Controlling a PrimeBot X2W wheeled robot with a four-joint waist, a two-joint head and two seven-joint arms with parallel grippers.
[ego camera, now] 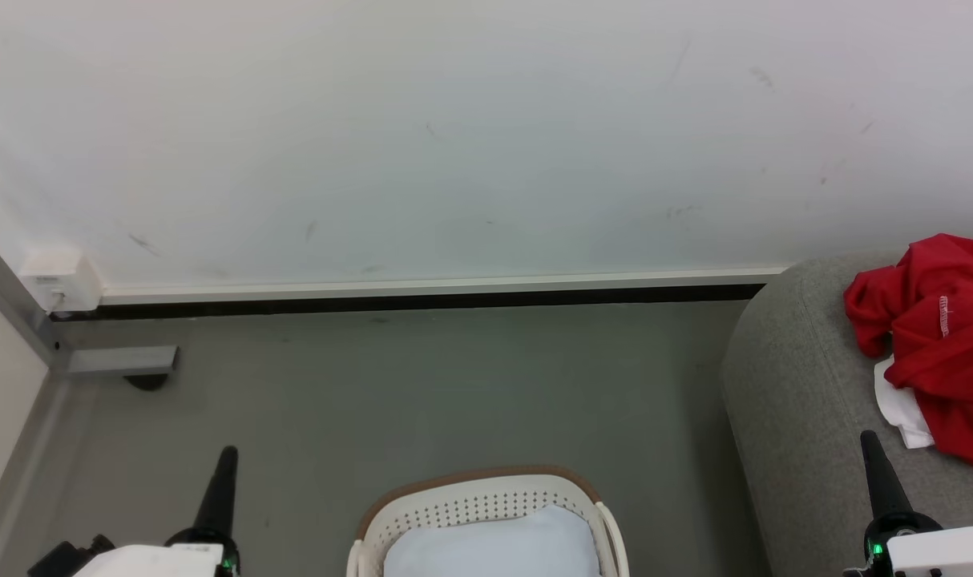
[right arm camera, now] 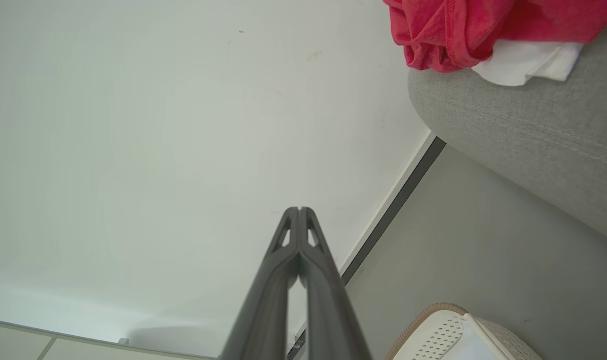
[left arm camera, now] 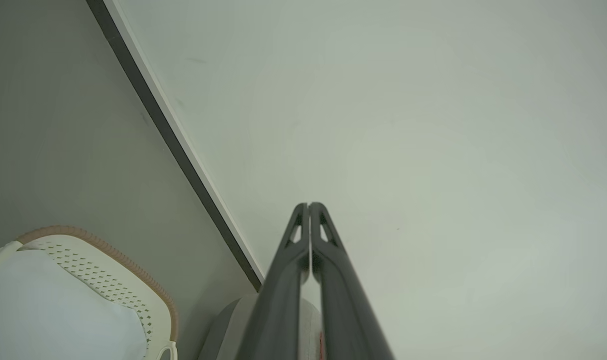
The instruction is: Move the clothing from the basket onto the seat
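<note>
A crumpled heap of red clothing [ego camera: 939, 336] lies on the one grey seat [ego camera: 799, 401] at the right, with a white piece [ego camera: 902, 410] showing under its edge; how many garments make up the heap cannot be told. The single basket [ego camera: 486, 481] stands on the grey floor [ego camera: 422, 385] near the seat's left side, with one pale bluish-white item [ego camera: 494, 549] inside it. Two arms reach forward on either side of the basket, the left gripper [ego camera: 228, 455] over the floor and the right gripper [ego camera: 868, 437] over the seat, close to the heap but clear of it. Both point toward the white wall [ego camera: 454, 144], each pair of dark fingers pressed together, grasping nothing
</note>
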